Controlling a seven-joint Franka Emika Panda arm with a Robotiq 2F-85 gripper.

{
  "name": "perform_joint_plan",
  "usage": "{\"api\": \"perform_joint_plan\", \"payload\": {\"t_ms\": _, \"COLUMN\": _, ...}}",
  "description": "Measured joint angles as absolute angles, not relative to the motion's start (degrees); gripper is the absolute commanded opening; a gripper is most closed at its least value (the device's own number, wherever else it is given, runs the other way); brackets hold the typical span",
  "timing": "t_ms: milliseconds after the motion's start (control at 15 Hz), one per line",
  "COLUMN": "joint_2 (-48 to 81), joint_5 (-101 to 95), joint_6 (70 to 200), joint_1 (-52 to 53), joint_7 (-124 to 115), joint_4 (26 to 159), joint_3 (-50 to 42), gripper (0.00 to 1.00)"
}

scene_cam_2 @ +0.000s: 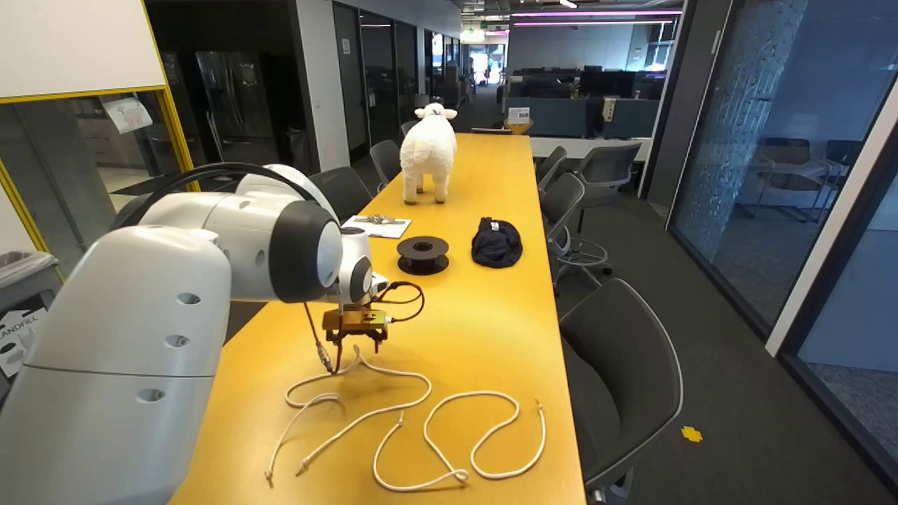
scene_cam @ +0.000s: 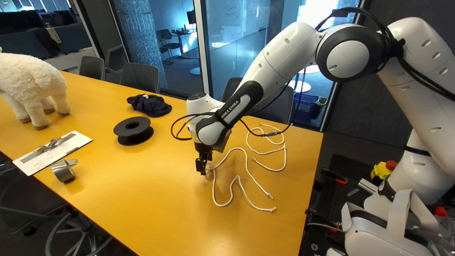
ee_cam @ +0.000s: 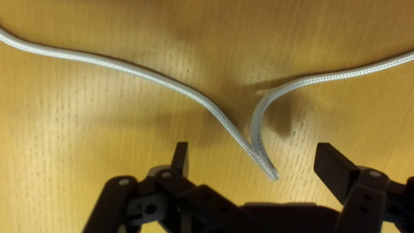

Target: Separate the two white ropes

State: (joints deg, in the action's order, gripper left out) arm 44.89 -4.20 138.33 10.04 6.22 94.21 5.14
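Note:
Two white ropes lie on the yellow table. The nearer rope [scene_cam: 222, 205] bends in loops, its bight rising a little at my gripper [scene_cam: 203, 165], and both knotted ends point away from it. The farther rope [scene_cam: 285, 156] curls in an S towards the back edge, with a small gap between the two. In an exterior view the end of the farther rope [scene_cam_2: 541, 435] comes very close to the nearer rope [scene_cam_2: 429, 384]. From the wrist, the folded bend of the nearer rope [ee_cam: 161, 80] sits between the wide-open fingers [ee_cam: 336, 171] of my gripper [ee_cam: 251, 155], touching neither.
A black spool [scene_cam: 132, 129] and a dark cloth [scene_cam: 149, 105] stand beyond the gripper. Farther off are a silver tape roll [scene_cam: 63, 170], a white card [scene_cam: 26, 165] and a white sheep figure [scene_cam: 32, 85]. An arm cable [scene_cam: 272, 134] hangs near the farther rope.

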Motion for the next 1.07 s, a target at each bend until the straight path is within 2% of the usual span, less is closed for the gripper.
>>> {"api": "perform_joint_plan", "payload": {"t_ms": 67, "joint_2": 44.9, "joint_5": -4.2, "joint_6": 138.3, "joint_1": 10.0, "joint_7": 6.2, "joint_4": 94.2, "joint_3": 5.1, "gripper": 1.00}}
{"api": "perform_joint_plan", "payload": {"t_ms": 133, "joint_2": 44.9, "joint_5": -4.3, "joint_6": 138.3, "joint_1": 10.0, "joint_7": 6.2, "joint_4": 94.2, "joint_3": 5.1, "gripper": 0.82}}
{"api": "perform_joint_plan", "payload": {"t_ms": 800, "joint_2": 44.9, "joint_5": -4.3, "joint_6": 138.3, "joint_1": 10.2, "joint_7": 5.0, "joint_4": 93.9, "joint_3": 5.0, "gripper": 0.05}}
{"api": "perform_joint_plan", "payload": {"t_ms": 867, "joint_2": 44.9, "joint_5": -4.3, "joint_6": 138.3, "joint_1": 10.3, "joint_7": 4.6, "joint_4": 93.9, "joint_3": 5.0, "gripper": 0.01}}
{"api": "perform_joint_plan", "payload": {"t_ms": 1067, "joint_2": 44.9, "joint_5": -4.4, "joint_6": 138.3, "joint_1": 10.8, "joint_7": 3.1, "joint_4": 93.9, "joint_3": 4.6, "gripper": 0.00}}
